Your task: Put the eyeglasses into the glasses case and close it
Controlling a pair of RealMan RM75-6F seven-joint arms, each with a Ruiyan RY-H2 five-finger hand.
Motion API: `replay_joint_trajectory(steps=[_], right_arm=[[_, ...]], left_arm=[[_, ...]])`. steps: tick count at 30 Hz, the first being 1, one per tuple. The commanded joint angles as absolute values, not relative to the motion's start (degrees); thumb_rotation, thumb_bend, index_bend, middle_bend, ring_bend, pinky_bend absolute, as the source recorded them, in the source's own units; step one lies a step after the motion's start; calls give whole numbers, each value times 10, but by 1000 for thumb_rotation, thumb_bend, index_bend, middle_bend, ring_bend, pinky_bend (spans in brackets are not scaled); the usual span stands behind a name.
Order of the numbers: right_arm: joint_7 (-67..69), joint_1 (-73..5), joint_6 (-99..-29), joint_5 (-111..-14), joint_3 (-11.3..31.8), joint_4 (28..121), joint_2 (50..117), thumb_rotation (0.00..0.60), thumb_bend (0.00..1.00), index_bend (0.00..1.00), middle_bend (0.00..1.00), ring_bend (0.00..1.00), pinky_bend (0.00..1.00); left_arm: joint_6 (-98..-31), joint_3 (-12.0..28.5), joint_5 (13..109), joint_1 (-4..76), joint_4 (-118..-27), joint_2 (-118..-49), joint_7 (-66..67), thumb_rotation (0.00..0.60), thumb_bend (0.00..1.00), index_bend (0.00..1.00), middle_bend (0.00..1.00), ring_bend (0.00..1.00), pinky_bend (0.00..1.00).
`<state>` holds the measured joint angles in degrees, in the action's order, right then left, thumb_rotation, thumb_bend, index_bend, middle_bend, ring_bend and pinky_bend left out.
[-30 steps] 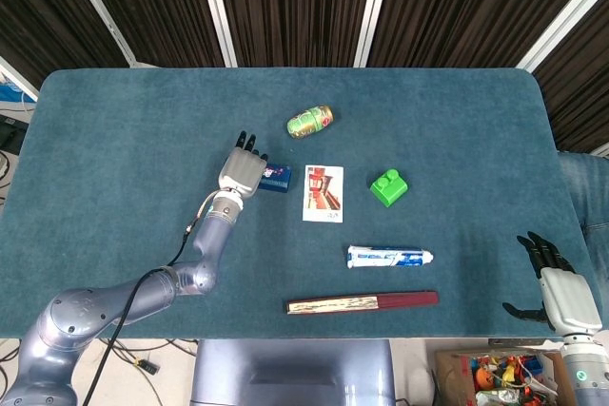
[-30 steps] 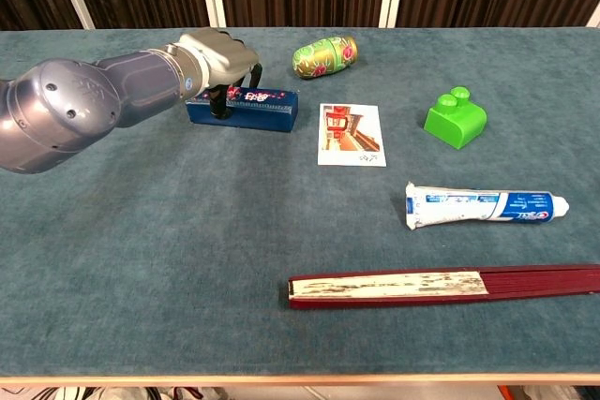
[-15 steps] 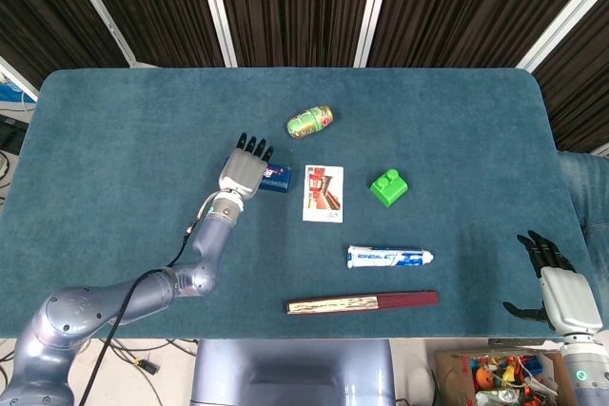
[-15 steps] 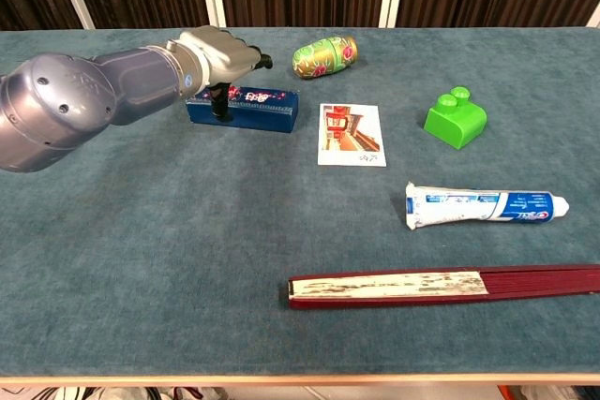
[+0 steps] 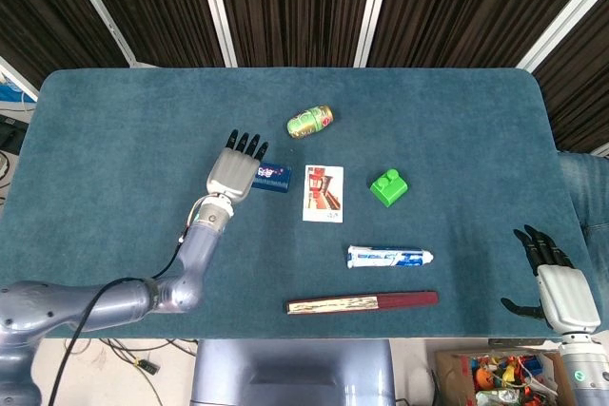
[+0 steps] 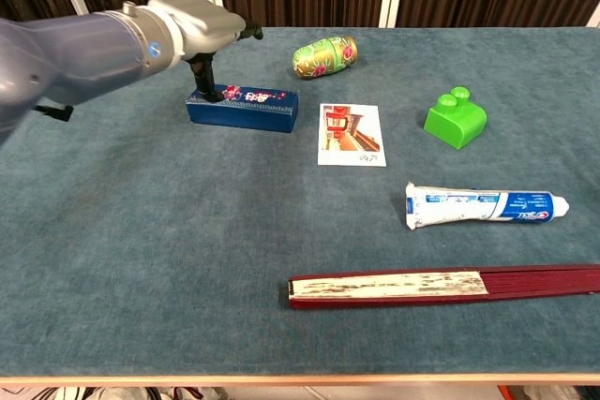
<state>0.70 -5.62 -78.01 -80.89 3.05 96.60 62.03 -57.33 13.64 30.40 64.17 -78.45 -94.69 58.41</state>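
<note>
Neither view shows eyeglasses or a glasses case. A dark blue printed box [image 5: 275, 178] [image 6: 242, 108] lies left of the table's centre. My left hand [image 5: 233, 167] [image 6: 192, 30] hovers over the box's left end with its fingers spread and straight. In the chest view its dark thumb reaches down to the box's top. It holds nothing. My right hand [image 5: 554, 280] hangs off the table's front right corner, fingers apart and empty. The chest view does not show it.
A green patterned can [image 5: 310, 122] [image 6: 324, 55] lies behind the box. A photo card [image 5: 324, 193] [image 6: 352, 134], a green brick [image 5: 388, 187] [image 6: 455, 117], a toothpaste tube [image 5: 388, 257] [image 6: 486, 204] and a folded red fan [image 5: 362, 302] [image 6: 441, 286] lie to the right and front.
My left hand has risen over the blue box, and its fingers have straightened out. The box and my right hand stay put.
</note>
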Motion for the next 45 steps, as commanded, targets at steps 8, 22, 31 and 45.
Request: replay_joint_trajectory(steps=[8, 22, 31, 45], right_arm=[[13, -51, -807, -833, 31, 952, 629, 600, 95, 57, 0, 32, 178], [25, -47, -832, -855, 32, 939, 639, 600, 95, 59, 0, 32, 178], [32, -47, -833, -862, 30, 934, 638, 600, 94, 59, 0, 32, 178], [22, -46, -835, -867, 28, 932, 641, 600, 94, 59, 0, 32, 178]], left_arm=[[-749, 102, 343, 511, -1116, -766, 519, 600, 265, 21, 13, 0, 0], [-860, -21, 571, 387, -1245, -673, 470, 600, 260, 21, 13, 0, 0], [-914, -78, 706, 297, -1177, -674, 364, 600, 260, 21, 10, 0, 0], [-943, -92, 776, 209, -1101, -631, 210, 600, 260, 23, 6, 0, 0]])
